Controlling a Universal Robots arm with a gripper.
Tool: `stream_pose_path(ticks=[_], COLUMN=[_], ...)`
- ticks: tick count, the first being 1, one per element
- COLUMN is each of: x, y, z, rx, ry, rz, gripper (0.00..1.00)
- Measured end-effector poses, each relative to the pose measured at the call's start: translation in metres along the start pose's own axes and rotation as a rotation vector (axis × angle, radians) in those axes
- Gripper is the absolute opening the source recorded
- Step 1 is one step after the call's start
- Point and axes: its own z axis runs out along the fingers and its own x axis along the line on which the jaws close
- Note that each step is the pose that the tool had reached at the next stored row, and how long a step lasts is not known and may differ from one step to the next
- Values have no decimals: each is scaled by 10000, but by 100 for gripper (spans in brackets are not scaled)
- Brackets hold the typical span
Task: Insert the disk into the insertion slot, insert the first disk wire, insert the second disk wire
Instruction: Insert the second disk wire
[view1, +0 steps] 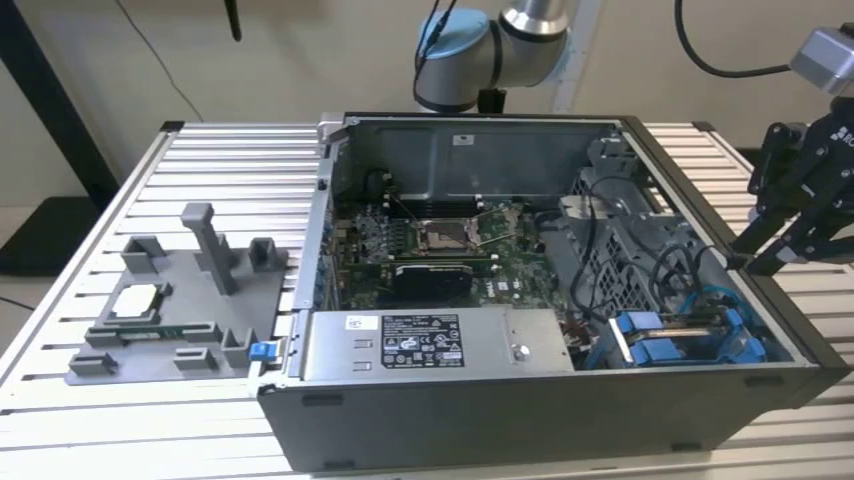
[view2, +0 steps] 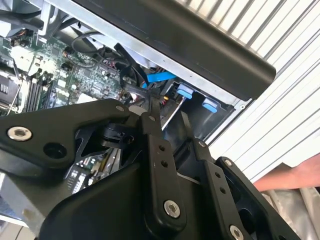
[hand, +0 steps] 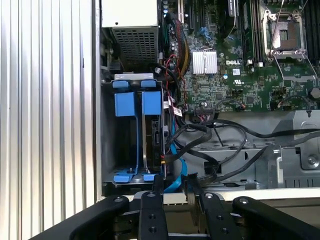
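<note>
Nearest the lens, noted two black fingertips (hand: 158, 183) in the first wrist view, set a narrow gap apart; logged jaws as part-open, with nothing seen gripped between them. From the exterior view, placed them just outside and above the case wall (view1: 781, 320) on that view's right, beside the drive cage (hand: 107, 150). Found the disk (hand: 152, 142) standing on edge in the slot (hand: 140, 150), its blue carrier (hand: 151, 104) level with a second blue carrier (hand: 125, 104) alongside; judged fully seated. Traced a blue cable (hand: 175, 165) and loose black cables (hand: 200, 129) running just beside the disk's near end, close under the fingertips; could not confirm any plug home. Judged step in hand: first wire. To do it well: grip the plug by its body, not the cable; square it to the socket on the disk before pressing; push straight along the disk's length, without twist; keep fingertips off the black loops and clear of the case wall; ease off once seated.
</note>
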Motion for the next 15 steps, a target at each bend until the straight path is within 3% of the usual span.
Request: stream_pose_path(ticks=[10,15], x=[-60,-64], y=[3,-5], z=[6,67], rx=[1,2], ry=[-5,-1], rz=[37,39], gripper=[100,100])
